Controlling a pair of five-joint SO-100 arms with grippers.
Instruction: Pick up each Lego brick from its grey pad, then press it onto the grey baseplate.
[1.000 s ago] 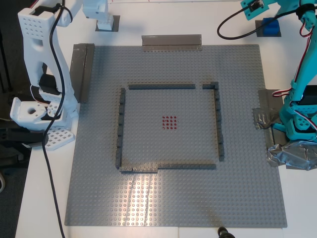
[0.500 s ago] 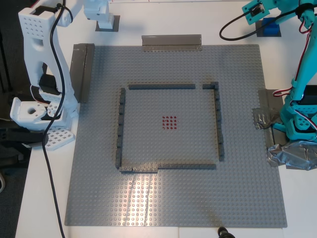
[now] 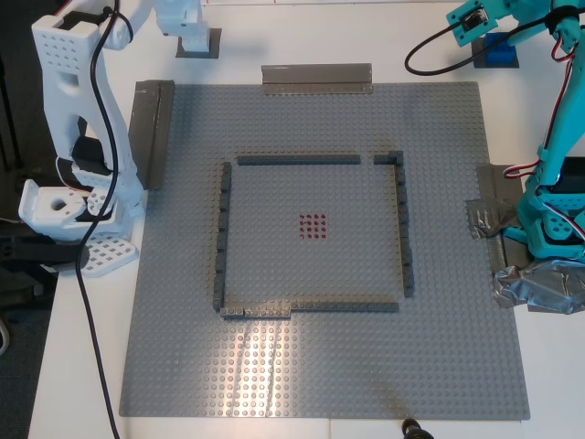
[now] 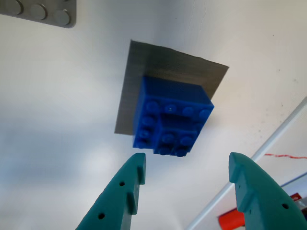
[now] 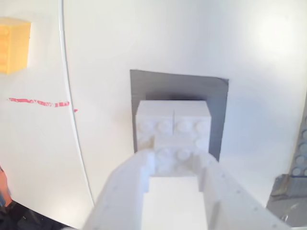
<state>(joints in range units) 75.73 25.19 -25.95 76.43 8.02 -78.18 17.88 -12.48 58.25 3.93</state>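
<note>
My first gripper (image 4: 184, 184), teal, jaws spread, hovers just short of the bright blue studded Lego brick (image 4: 170, 120) on its dark grey rectangular pad (image 4: 139, 72), off the large grey studded baseplate's (image 3: 183, 366) far corner at the exterior view's right. My second gripper (image 5: 175, 165), white, jaws touching the white studded Lego brick (image 5: 172, 124) on its grey pad (image 5: 192, 86); grip uncertain.

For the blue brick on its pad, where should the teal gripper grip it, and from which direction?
Probably across two opposite flat side walls of the blue brick, coming down from above. It sits studs-up and flat on its grey pad, so only its sides offer parallel faces. My first gripper is open, its fingers spread about as wide as the brick and short of it, so it should advance and straddle the brick before closing.
</note>
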